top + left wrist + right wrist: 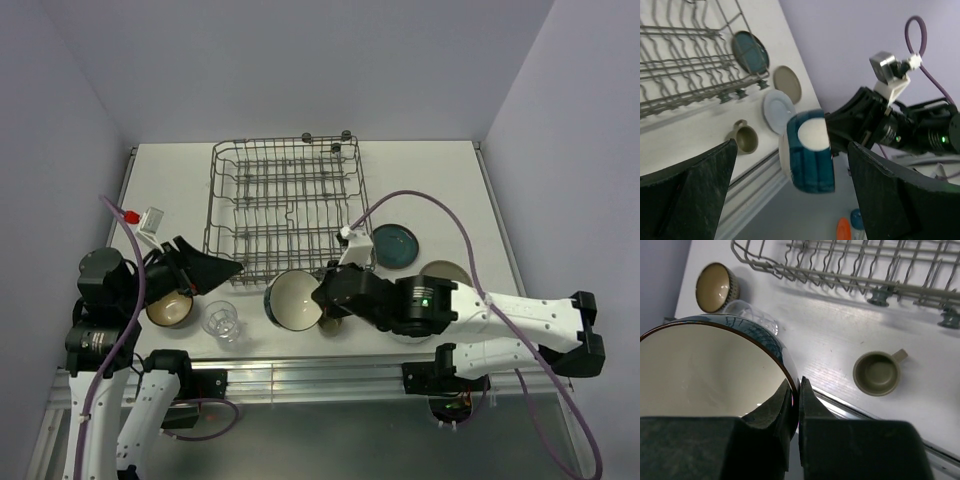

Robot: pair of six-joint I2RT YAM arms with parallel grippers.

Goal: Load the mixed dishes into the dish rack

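The right gripper [796,385] pinches the rim of the teal bowl [293,300], its two fingers pressed together on the wall, one against the cream inside and one against the glazed outside. The bowl is tipped on its side with its mouth towards the overhead camera. It sits just short of the near edge of the dish rack [285,205] and appears lifted off the table [440,190], though the overhead view leaves that unclear. The left gripper [205,270] hangs with its jaws spread wide and nothing between them, pointing across at the held bowl. Below it the dark brown bowl [170,308] stands on the table with the clear glass [221,322] just beside it. The olive-grey mug [879,372] stands upright near the rack's front wheels. To the rack's right lie the teal plate [396,246], the beige plate [445,272] and the pale-blue plate [779,110], flat on the table.
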